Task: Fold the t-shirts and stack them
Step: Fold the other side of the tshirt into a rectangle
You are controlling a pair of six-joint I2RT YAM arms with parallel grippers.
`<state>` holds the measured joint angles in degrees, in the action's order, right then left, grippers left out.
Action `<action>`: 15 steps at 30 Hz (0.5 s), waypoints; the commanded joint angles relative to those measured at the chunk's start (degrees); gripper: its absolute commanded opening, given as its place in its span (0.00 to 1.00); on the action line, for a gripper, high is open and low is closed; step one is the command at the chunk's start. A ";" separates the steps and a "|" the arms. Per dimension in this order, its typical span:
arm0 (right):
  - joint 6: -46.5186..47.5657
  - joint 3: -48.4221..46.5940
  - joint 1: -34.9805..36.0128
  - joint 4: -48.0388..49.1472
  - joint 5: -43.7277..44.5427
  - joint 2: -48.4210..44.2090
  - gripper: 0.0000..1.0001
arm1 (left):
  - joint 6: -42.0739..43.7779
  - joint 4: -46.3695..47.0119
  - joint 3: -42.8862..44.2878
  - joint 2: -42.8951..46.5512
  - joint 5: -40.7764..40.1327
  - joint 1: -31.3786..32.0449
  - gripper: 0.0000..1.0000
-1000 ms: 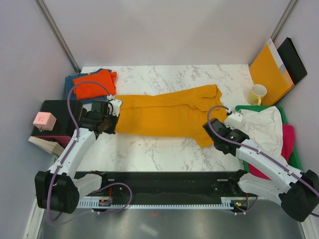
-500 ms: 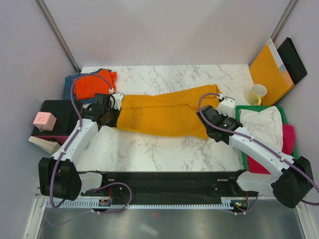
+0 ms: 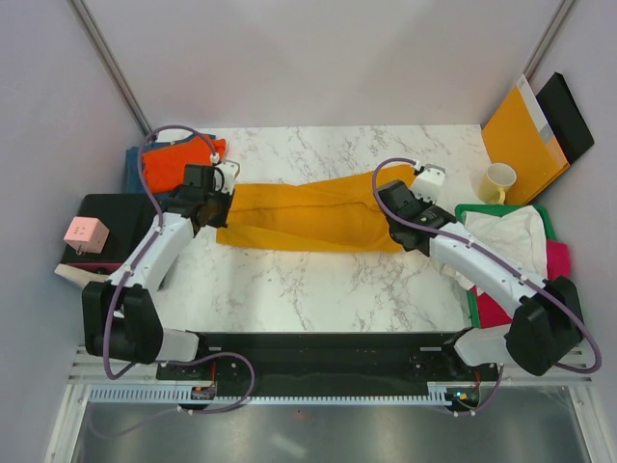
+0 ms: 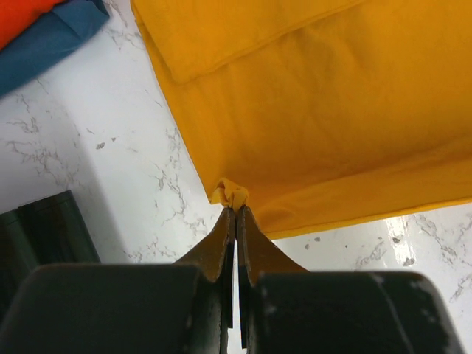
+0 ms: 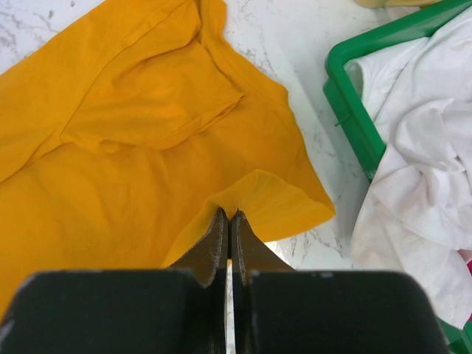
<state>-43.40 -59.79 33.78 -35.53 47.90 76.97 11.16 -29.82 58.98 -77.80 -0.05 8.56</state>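
I see the marble table (image 3: 318, 285) with the yellow tee (image 3: 308, 214) lying across its middle as a long band, folded lengthwise, one end toward each arm.

The left arm (image 3: 154, 256) reaches forward and inward from its base to the band's left end. The right arm (image 3: 482, 270) stretches diagonally inward from the right and bends at the wrist above the band's right end.

In the left wrist view, the left gripper (image 4: 236, 214) is closed tight on a small bunched corner of the yellow tee at its near edge. The cloth spreads away flat, with one folded layer on top. In the right wrist view, the right gripper (image 5: 227, 215) is pinched down the same way on a raised fold of the tee's near edge, just beside the green bin (image 5: 352, 110).

The orange tee (image 3: 178, 164) sits on the teal tee (image 3: 135, 164) at the far left corner of the table, near the left gripper but apart from the yellow cloth. The white tee (image 3: 511, 246) lies crumpled in the bin, and the magenta tee (image 3: 557, 275) shows only as a strip past it.

From above, both sets of fingertips are hidden under the wrist bodies. The right arm covers the bin's near part, so I cannot tell how much of the magenta tee lies there.
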 commanded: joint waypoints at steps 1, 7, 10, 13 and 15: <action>3.66 -3.49 -3.10 4.67 1.15 2.39 0.00 | 0.35 4.51 3.59 -2.88 -2.93 -0.73 0.02; 6.66 -7.44 -6.79 8.18 0.26 7.83 0.00 | 0.27 6.70 5.35 -7.62 -3.63 -1.35 0.02; 7.71 -10.08 -8.38 9.33 -0.61 11.26 0.00 | 0.01 7.41 6.41 -10.35 -3.72 -1.44 0.02; 9.03 -12.54 -9.17 10.39 -0.97 14.77 0.00 | -0.26 8.03 7.11 -12.63 -3.72 -1.44 0.02; 9.73 -14.47 -9.87 10.74 -1.40 16.62 0.00 | -0.35 8.55 7.46 -13.69 -3.90 -1.52 0.02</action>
<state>-36.32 -69.56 25.02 -28.08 46.81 90.24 11.14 -24.64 63.72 -89.47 -2.94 7.46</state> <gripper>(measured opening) 0.012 0.026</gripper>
